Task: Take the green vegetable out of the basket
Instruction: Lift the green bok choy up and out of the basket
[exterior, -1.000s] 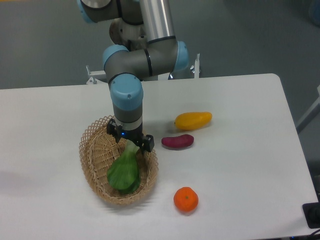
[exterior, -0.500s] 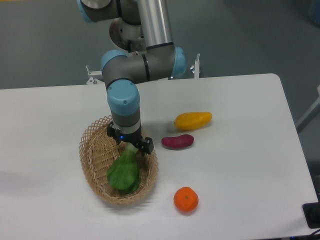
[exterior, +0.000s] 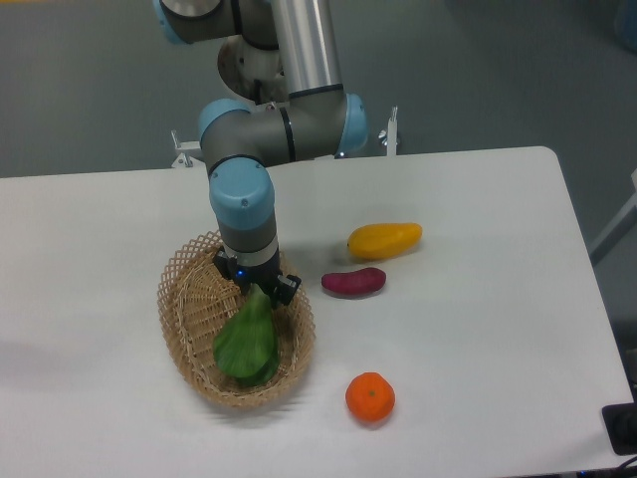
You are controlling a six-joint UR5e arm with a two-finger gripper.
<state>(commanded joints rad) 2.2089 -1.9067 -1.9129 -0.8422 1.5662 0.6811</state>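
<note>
Woven tan wicker basket [exterior: 189,329] on the white bench [exterior: 478,299] cradles the smooth green vegetable [exterior: 246,344], its stalk pinched by the hand [exterior: 259,290] at 12 o'clock.

The basket [exterior: 189,329] sits on the bench [exterior: 478,329], with the vegetable [exterior: 247,344] lying inside it toward its right side. The end effector [exterior: 258,289] hangs over the basket's rear right part, at the vegetable's stalk end. To the basket's right lie two oblong items [exterior: 384,239] [exterior: 353,282], one behind the other, and a round fruit [exterior: 370,396] lies nearer the front.

lab | bare white table [exterior: 478,329] | grey floor [exterior: 100,90] | toy produce
</note>
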